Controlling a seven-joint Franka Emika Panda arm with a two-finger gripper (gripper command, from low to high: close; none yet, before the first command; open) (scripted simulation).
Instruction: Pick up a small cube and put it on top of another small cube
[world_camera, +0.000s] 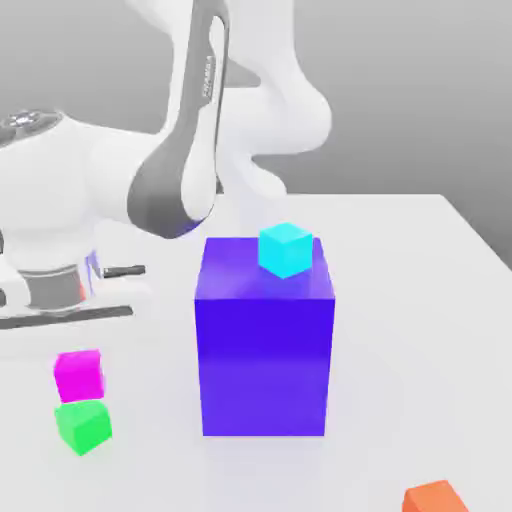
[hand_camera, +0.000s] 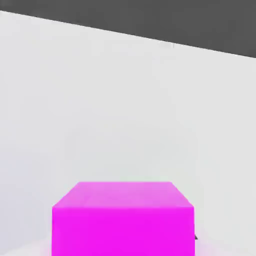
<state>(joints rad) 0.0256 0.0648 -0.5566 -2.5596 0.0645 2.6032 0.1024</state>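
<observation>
The small magenta cube (world_camera: 78, 375) is at the exterior view's lower left, directly above and touching the outline of the small green cube (world_camera: 83, 425). I cannot tell whether it rests on the green cube or stands just behind it. My gripper (world_camera: 70, 295) hangs a little above the magenta cube, with a gap between them. In the hand view the magenta cube (hand_camera: 122, 220) looms close, with white table beyond it.
A big purple-blue block (world_camera: 265, 345) stands mid-table with a small cyan cube (world_camera: 286, 249) on its top. A small orange cube (world_camera: 436, 497) lies at the exterior view's lower right edge. The arm's white links arch over the left and back.
</observation>
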